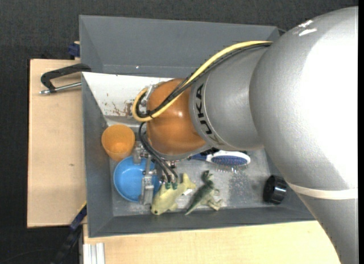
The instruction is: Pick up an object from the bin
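Blue bowl (126, 181) seemingly touches the gripper (151, 181).

Orange cup (118, 141), blue bowl (126, 180) (green lizard (199, 196))

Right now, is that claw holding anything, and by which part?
It cannot be told. The claw is down between the blue bowl and a pale yellow toy, but nothing shows plainly in its grip.

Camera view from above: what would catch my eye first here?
The huge silver arm looms in from the right, its orange wrist cover low inside the grey bin. Beside it, at the bin's left, sit an orange cup and a blue bowl; a green toy lizard lies near the front wall.
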Robot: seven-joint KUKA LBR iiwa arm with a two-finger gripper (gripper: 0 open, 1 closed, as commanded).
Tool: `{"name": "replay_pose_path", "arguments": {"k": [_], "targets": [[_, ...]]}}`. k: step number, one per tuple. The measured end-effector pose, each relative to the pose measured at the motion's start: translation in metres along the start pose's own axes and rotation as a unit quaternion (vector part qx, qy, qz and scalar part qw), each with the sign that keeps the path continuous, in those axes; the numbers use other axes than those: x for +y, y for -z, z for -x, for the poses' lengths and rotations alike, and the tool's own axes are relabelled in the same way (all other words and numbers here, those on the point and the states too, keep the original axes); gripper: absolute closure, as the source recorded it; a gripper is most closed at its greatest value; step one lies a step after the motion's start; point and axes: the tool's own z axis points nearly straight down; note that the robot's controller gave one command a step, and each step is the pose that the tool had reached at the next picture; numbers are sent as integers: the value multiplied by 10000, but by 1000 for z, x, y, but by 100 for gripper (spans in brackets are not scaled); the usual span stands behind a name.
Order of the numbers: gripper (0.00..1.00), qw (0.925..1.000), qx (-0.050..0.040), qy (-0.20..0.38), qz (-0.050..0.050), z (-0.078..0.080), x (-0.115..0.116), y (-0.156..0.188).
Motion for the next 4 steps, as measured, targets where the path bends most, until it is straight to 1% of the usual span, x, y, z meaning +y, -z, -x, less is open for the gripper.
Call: {"name": "replay_pose_path", "arguments": {"k": [1, 2, 3, 4], "targets": [[100, 10000, 32, -13, -17, -2, -2, -5], [0, 10000, 37, -15, -18, -2, -2, -5], [100, 10000, 27, -17, -16, -2, -2, -4], [100, 9994, -18, 332, -6, 26, 4, 181]]}}
